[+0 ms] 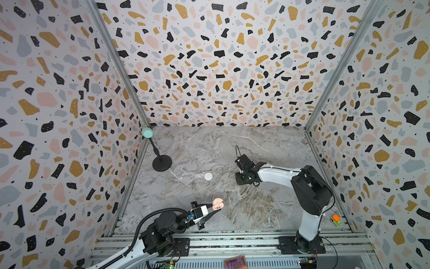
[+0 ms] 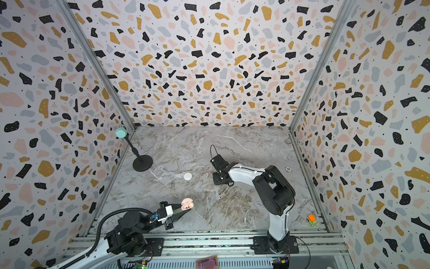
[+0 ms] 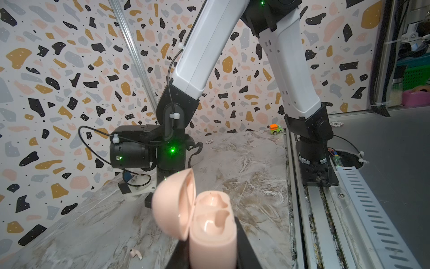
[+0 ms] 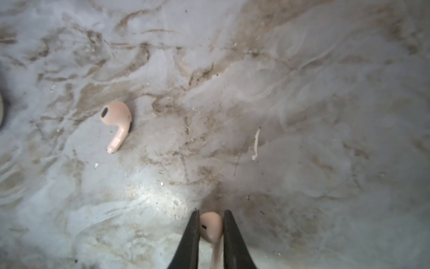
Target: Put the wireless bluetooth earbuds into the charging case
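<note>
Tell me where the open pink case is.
The pink case is front left in both top views, held in the left gripper, with the white case farther back.

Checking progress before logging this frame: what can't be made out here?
- Stem of the pink earbud in the right gripper: right wrist view, it runs between the fingers and off the picture's edge.
- Right gripper's tips: both top views, hidden under its own wrist.
- White case: contents, both top views, hidden by its closed lid.
</note>
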Controlling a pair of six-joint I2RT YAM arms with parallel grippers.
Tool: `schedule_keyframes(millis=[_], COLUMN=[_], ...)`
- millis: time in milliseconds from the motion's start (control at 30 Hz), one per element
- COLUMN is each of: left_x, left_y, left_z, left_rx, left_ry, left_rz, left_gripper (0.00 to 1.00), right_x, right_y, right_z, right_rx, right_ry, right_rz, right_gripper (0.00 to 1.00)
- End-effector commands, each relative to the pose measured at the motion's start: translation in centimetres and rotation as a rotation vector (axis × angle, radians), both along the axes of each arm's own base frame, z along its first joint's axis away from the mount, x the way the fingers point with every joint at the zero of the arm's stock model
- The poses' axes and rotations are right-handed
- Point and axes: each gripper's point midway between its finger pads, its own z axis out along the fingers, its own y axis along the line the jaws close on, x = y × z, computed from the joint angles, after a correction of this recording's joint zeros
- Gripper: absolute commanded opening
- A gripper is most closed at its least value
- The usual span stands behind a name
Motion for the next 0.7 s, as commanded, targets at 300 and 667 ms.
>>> schedule_keyframes(millis=[300, 667], left_x=[0.0, 0.0], left_y=[0.0, 0.0], left_z=[0.5, 0.4], left_rx=[-0.022, -0.020], left_ry=[-0.022, -0.019], left_rz=[0.004, 0.002], left_gripper=[0.00, 0.00], right_x=[-0.7, -1.0], right_y=[0.2, 0.3], right_z=[2.3, 4.1], right_rx=[0.247, 0.411], right_ry=[0.031, 0.012], right_rz=[0.004, 0.021], right_gripper=[0.17, 0.17])
